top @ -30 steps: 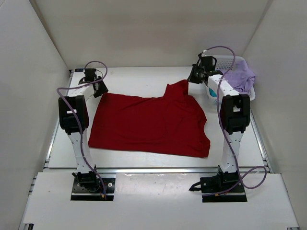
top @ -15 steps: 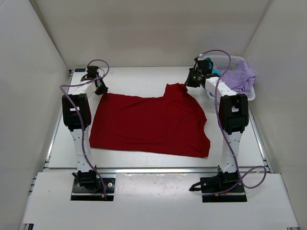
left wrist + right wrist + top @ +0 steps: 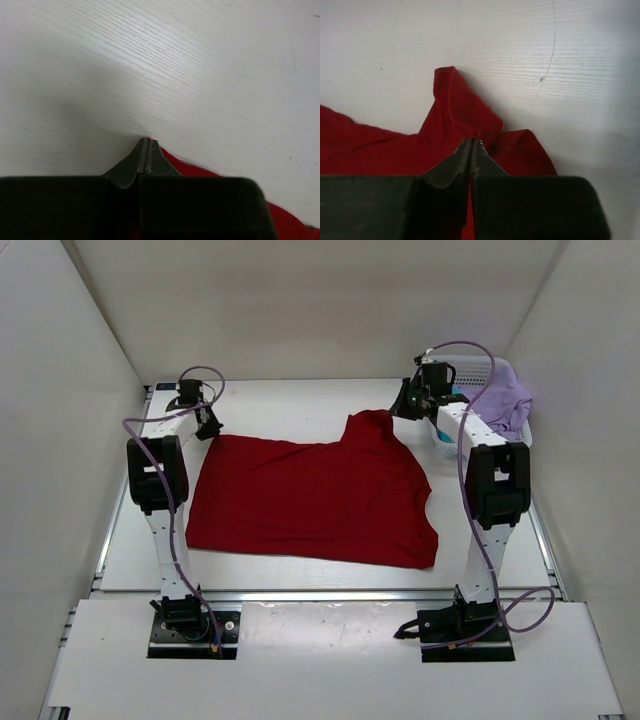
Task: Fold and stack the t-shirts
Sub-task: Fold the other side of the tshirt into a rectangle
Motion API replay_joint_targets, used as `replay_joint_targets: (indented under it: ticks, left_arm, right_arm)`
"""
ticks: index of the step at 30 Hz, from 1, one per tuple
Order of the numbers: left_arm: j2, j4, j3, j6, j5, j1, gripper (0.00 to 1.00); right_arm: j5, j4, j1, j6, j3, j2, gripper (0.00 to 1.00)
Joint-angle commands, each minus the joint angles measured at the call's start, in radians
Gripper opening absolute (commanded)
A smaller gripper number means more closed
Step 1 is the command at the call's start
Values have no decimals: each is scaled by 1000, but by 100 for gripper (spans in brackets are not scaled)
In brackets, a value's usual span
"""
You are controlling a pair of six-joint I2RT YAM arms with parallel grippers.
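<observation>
We are seeing a white mesh basket (image 3: pixel 478 370) sitting at the far right corner of the pale wood-grain counter (image 3: pixel 300 405), while plain white walls (image 3: pixel 320 300) are enclosing it on 3 sides.

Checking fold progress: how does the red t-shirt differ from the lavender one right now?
Place: the red t-shirt lies on the table; the lavender t-shirt sits in the white basket.
Pose: red is spread mostly flat; lavender is bunched, draping over the basket rim.
Handling: the left gripper and right gripper are both shut on red's far edge; lavender is untouched.
Shared: neither is folded.
</observation>
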Motion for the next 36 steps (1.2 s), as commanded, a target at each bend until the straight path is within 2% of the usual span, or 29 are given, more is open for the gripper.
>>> replay_joint_targets:
  ticks: [1, 8, 19, 30, 36]
  left_arm:
    - [-108, 43, -39, -20, 7, 4, 0]
    - [-243, 87, -131, -48, 21, 27, 0]
    - [-519, 216, -465, -109, 79, 76, 0]
    - [-816, 307, -798, -150, 90, 125, 0]
    - [-936, 305, -886, -164, 113, 145, 0]
  right_arm:
    - [-25, 51, -14, 3, -38, -112, 0]
    - [-15, 87, 4, 23, -238, -311, 0]
    - [31, 159, 23, 66, -679, -727, 0]
    - [89, -1, 37, 52, -1004, -1193, 0]
    - [101, -88, 46, 70, -1111, -1370, 0]
